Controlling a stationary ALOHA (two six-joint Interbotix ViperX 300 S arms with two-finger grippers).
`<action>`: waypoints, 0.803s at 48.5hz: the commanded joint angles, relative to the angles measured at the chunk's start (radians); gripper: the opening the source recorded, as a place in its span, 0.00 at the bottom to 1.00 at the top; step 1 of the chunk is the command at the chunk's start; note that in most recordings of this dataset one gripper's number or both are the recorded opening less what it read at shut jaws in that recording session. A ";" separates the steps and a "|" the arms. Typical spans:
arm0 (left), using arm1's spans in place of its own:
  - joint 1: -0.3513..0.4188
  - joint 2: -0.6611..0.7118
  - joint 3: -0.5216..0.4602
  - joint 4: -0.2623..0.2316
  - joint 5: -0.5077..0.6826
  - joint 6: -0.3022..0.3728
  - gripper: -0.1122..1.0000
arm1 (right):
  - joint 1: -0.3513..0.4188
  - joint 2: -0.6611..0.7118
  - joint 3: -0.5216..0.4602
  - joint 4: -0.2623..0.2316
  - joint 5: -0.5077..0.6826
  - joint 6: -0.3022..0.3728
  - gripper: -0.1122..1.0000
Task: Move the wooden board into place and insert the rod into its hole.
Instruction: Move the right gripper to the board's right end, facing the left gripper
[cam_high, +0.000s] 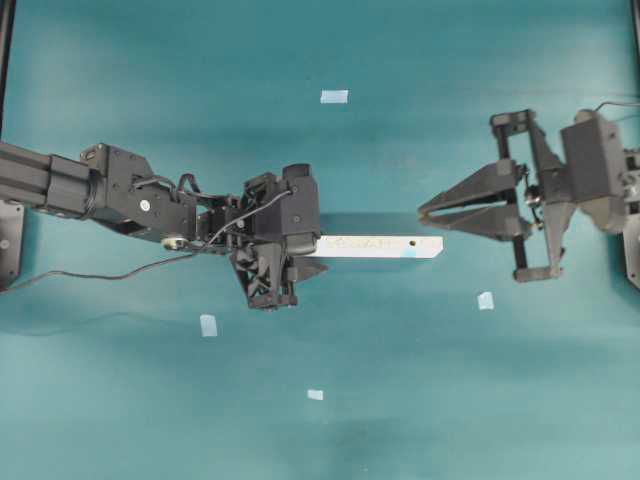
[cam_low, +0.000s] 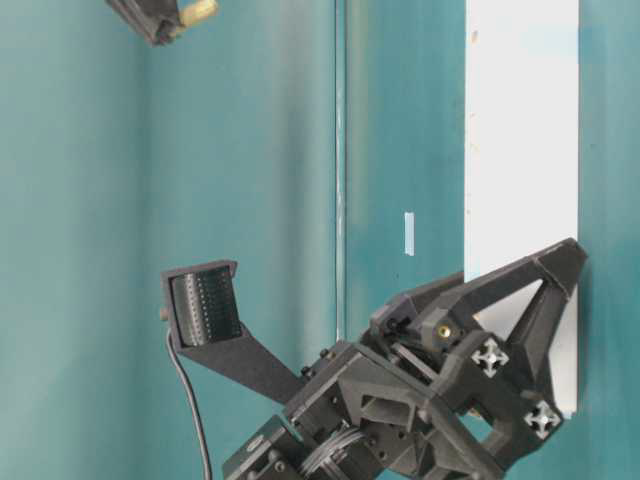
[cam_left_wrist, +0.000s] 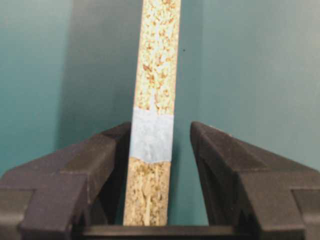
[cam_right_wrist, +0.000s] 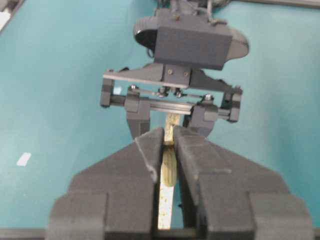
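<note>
- The left gripper (cam_left_wrist: 161, 132) straddles one end of the wooden board (cam_high: 375, 245). Its jaws stand apart, with a gap showing on one side, so I judge the board is not clamped.
- The right gripper (cam_high: 425, 213) is closed on the rod (cam_right_wrist: 167, 170).
- The board's long axis runs straight from one arm to the other. The hole (cam_high: 412, 241) is at the far end, just beside the right fingertips (the nearer arm by far).
- The table (cam_high: 420, 400) is bare around that end, and the tape squares (cam_high: 485, 300) lie well apart.
</note>
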 joint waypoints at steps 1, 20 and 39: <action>-0.008 -0.028 -0.012 0.000 -0.003 -0.005 0.54 | -0.017 -0.014 0.018 0.005 -0.064 -0.003 0.19; -0.006 -0.020 -0.014 0.000 -0.005 -0.003 0.53 | -0.043 -0.014 0.126 0.018 -0.190 -0.035 0.19; -0.006 -0.018 -0.014 0.002 -0.008 0.000 0.30 | -0.058 -0.014 0.239 0.149 -0.376 -0.156 0.19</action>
